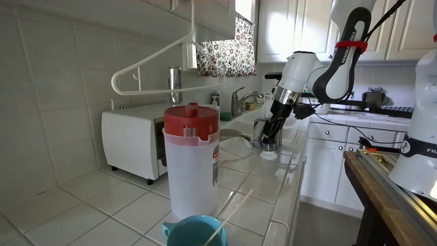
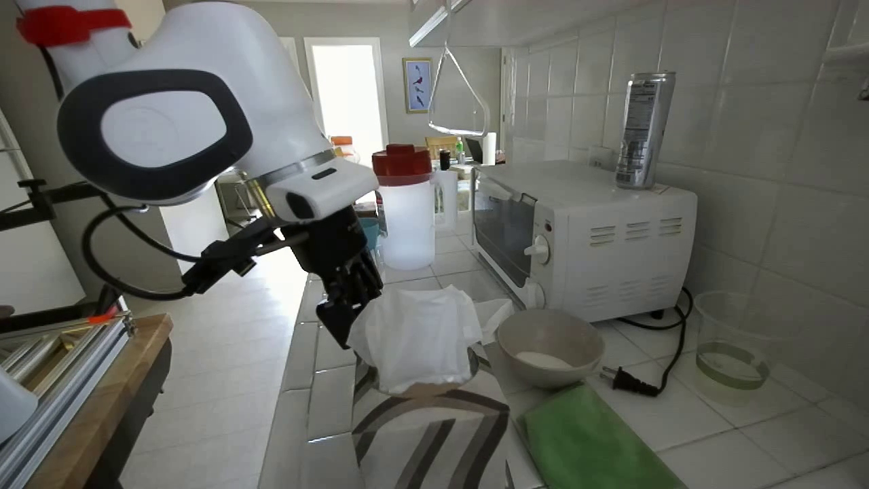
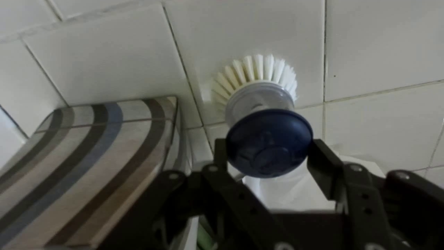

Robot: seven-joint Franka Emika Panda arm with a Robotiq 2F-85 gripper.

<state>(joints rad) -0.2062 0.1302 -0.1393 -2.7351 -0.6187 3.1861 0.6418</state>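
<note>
My gripper (image 3: 267,149) is shut on a round dish brush by the sides of its dark blue knob (image 3: 270,139). The brush's clear collar (image 3: 256,99) and white bristles (image 3: 255,71) point down at the tiled counter. In an exterior view, the bristles (image 1: 269,155) are at the counter surface; I cannot tell whether they press on it. The gripper (image 2: 343,326) hides the brush in an exterior view. A striped tissue box (image 3: 86,166) stands beside the gripper, with a white tissue (image 2: 424,339) sticking out of its top (image 2: 434,435). A crumpled white sheet (image 1: 237,148) lies nearby.
A white toaster oven (image 2: 611,238) carries a silver can (image 2: 641,129). A red-lidded pitcher (image 1: 193,171) and a blue cup (image 1: 196,230) with a stick stand on the counter. A bowl (image 2: 550,346), green cloth (image 2: 597,441) and hanging hanger (image 1: 167,91) also show.
</note>
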